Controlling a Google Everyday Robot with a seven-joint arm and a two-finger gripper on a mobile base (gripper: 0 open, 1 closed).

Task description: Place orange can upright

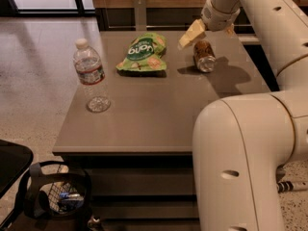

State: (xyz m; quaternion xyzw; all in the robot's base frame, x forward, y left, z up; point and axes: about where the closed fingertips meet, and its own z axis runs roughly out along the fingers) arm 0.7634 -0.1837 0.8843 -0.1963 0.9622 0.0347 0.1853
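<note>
Orange can [204, 56] lying sideways on table [159, 110]; claw [191, 34] just beside it, open-or-closed unclear.

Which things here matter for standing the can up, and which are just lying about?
For the job:
- orange can, lying on its side
- gripper, hovering beside the can on the bag's side

Lying about:
- green bag
- water bottle, upright

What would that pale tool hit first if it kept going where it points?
Hovering beside the lying brownish-orange metal can, the tool points down-left: likely grey tabletop first, short of the green snack bag, though depth is unclear.
</note>
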